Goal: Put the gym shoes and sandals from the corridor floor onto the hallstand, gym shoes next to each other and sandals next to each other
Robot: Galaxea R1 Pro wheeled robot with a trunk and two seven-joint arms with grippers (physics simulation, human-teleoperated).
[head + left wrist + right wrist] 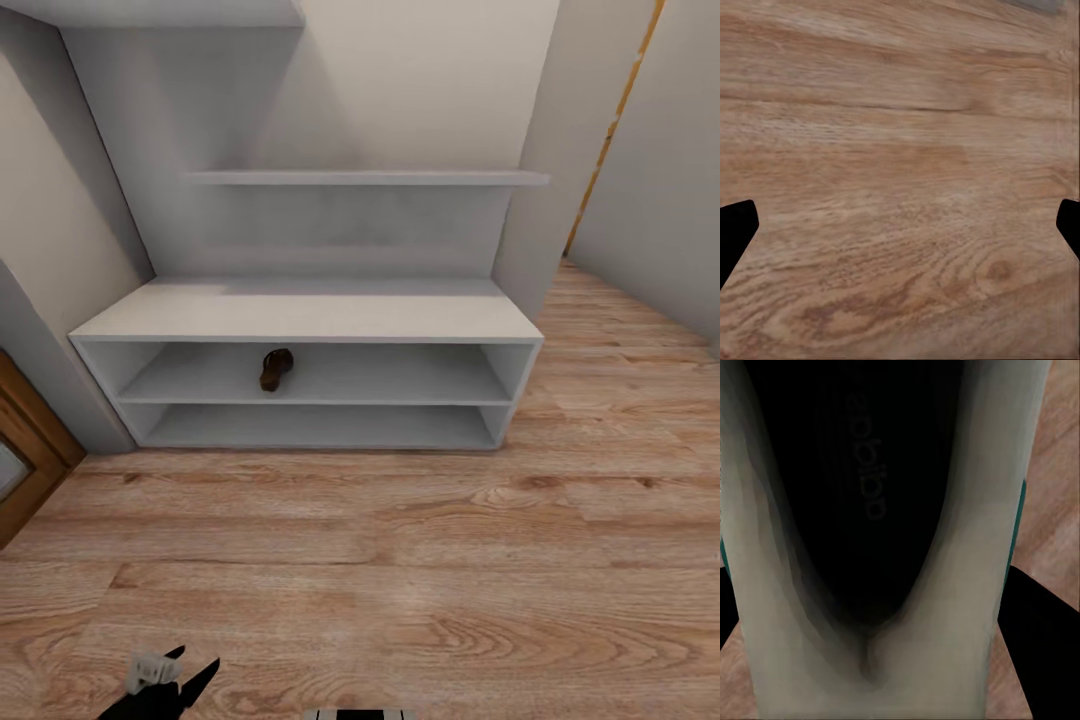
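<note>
**One sandal on the rack, a sneaker in the right hand**

The pale grey-white hallstand bench with two low open shelves (310,312) stands against the wall ahead in the head view, with a narrow wall shelf (368,177) above it. A single brown leather sandal with dark straps (275,369) lies on the upper of the two open shelves, left of the middle and pointing inward. The lower shelf and the bench top are bare. Light brown wood-plank corridor floor (400,560) spreads between the robot and the rack.

The left hand (172,678) shows at the bottom edge of the head view, low over the planks; in the left wrist view its dark fingertips (735,229) sit far apart with only floor between them, so it is spread wide and holds nothing.

In the right wrist view, a cream-white gym shoe with a dark inner sole and green side trim (870,660) sits tight between the right hand's dark fingers (1039,637), gripped, with floor visible beside it.
</note>
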